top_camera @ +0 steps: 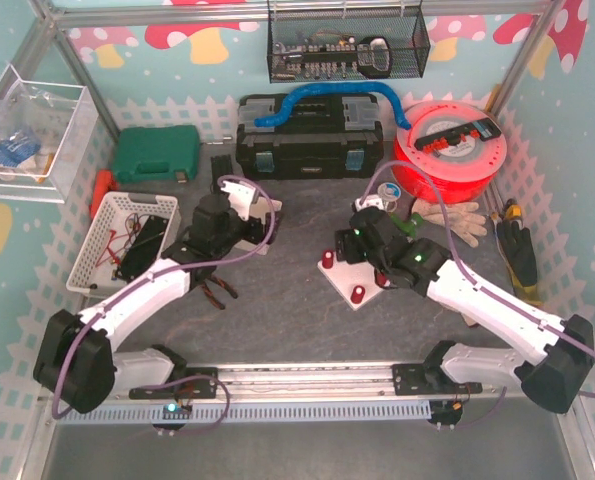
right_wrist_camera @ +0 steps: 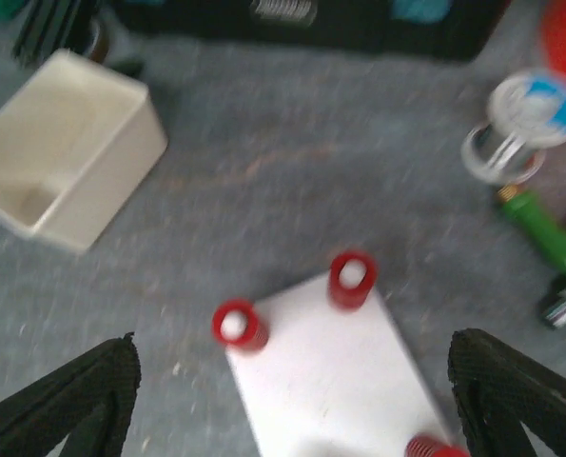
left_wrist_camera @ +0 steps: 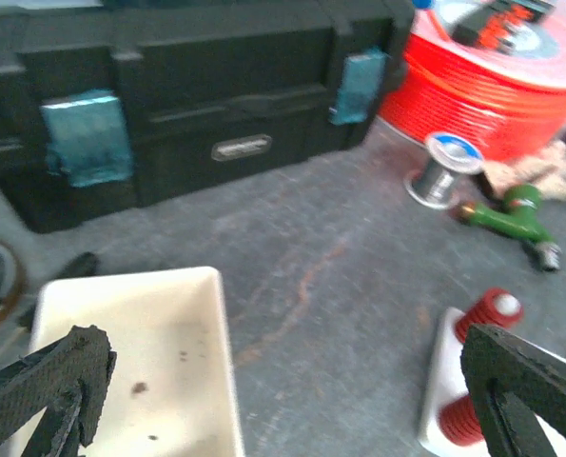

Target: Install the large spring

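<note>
Grey tabletop (top_camera: pixel 297 300): white plate (right_wrist_camera: pixel 330 381) with red springs (right_wrist_camera: pixel 351 278) beneath wide-spread right end effector (right_wrist_camera: pixel 292 354); left end effector (left_wrist_camera: pixel 283 357) wide-spread.

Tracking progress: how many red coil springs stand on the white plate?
4 red coil springs: far corner, left corner, right corner, near edge of the white flat plate; possibly more unseen.

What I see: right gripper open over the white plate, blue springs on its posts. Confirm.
Not quite: the springs are red, not blue, as the right wrist view shows. The right gripper is open over the white plate.
</note>
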`<state>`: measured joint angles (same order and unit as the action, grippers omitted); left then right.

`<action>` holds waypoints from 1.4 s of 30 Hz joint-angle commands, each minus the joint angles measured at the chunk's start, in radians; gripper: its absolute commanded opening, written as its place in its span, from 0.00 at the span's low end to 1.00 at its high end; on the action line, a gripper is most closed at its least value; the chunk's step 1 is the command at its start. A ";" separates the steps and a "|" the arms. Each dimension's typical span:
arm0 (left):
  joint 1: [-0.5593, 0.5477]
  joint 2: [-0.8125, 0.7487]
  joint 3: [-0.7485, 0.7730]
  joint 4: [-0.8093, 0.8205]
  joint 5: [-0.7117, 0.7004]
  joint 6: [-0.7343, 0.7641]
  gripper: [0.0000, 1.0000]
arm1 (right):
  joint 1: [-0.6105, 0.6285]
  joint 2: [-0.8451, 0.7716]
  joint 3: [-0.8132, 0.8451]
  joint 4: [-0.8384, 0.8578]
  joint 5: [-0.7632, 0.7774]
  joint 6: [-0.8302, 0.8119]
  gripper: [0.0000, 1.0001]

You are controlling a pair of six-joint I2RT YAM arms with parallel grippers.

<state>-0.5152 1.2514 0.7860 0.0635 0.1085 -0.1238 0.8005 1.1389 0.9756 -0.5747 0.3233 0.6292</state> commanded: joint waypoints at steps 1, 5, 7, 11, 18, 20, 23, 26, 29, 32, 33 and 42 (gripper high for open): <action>0.046 -0.022 0.038 0.015 -0.152 0.012 0.99 | -0.008 0.021 0.032 0.115 0.310 -0.103 0.94; 0.121 -0.014 0.065 0.036 -0.185 0.066 0.99 | -0.058 0.046 0.004 0.346 0.456 -0.299 0.99; 0.165 -0.016 0.037 0.091 -0.203 0.076 0.99 | -0.110 0.057 -0.016 0.456 0.481 -0.375 0.99; 0.296 -0.009 -0.073 0.284 -0.198 0.043 0.99 | -0.260 0.043 -0.146 0.741 0.390 -0.511 0.99; 0.429 0.089 -0.254 0.578 -0.128 0.059 0.99 | -0.433 0.129 -0.380 1.152 0.379 -0.691 0.99; 0.437 0.147 -0.272 0.610 -0.161 0.069 0.99 | -0.483 0.154 -0.399 1.175 0.369 -0.680 0.99; 0.454 0.188 -0.315 0.695 -0.194 0.062 0.99 | -0.545 0.159 -0.434 1.184 0.311 -0.677 0.99; 0.470 0.207 -0.375 0.821 -0.198 0.036 0.99 | -0.586 0.156 -0.481 1.191 0.284 -0.657 0.99; 0.474 0.250 -0.418 0.938 -0.195 0.025 0.99 | -0.612 0.136 -0.563 1.272 0.272 -0.628 0.99; 0.474 0.251 -0.432 0.960 -0.185 0.028 0.99 | -0.650 0.136 -0.631 1.391 0.158 -0.593 0.99; 0.474 0.248 -0.441 0.975 -0.172 0.032 0.99 | -0.656 0.154 -0.642 1.430 0.142 -0.587 0.99; 0.471 0.284 -0.586 1.283 -0.200 0.029 0.99 | -0.718 0.365 -0.639 1.648 0.057 -0.591 0.99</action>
<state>-0.0460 1.5005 0.2752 1.1084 -0.0727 -0.0811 0.1062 1.5017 0.3428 0.9371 0.4408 0.0162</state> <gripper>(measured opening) 0.991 0.987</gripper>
